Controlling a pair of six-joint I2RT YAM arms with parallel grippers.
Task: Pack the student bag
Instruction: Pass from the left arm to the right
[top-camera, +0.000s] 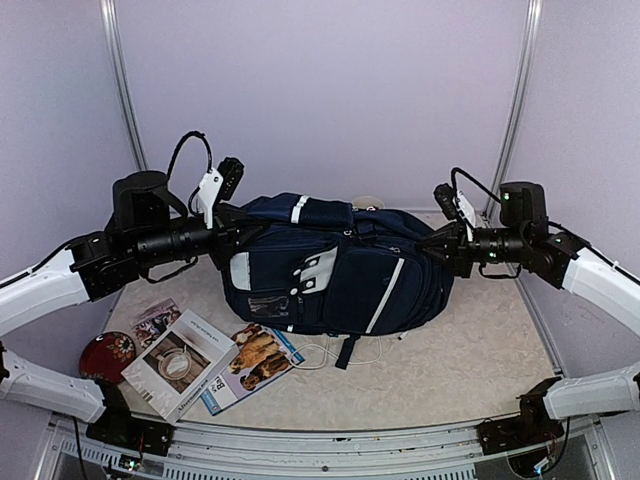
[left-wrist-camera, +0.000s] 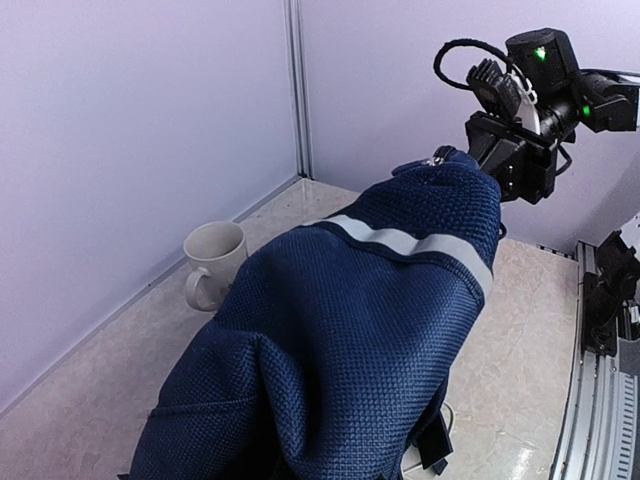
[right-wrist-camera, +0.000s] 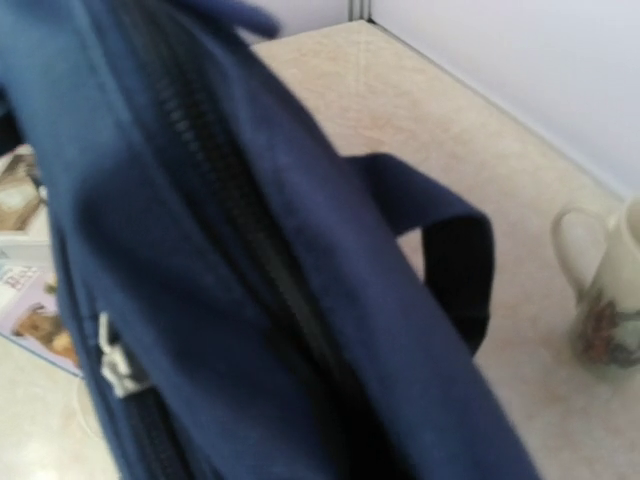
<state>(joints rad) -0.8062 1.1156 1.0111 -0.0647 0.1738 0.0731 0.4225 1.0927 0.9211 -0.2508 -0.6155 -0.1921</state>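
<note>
Gripping coarse-woven navy student bag | left jaws clenched on it | right jaws likewise

My left gripper and right gripper pinch the bag at either end; booklets lie near its front.

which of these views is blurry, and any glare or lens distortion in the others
Right wrist view: soft throughout, the student bag too close to focus, the mug smeared. Left wrist view: sharp, fabric weave crisp, no strong glare. Top external view: even light, faint shadow beneath the bag, the wide-angle lens making the corner posts lean and bow slightly.
</note>
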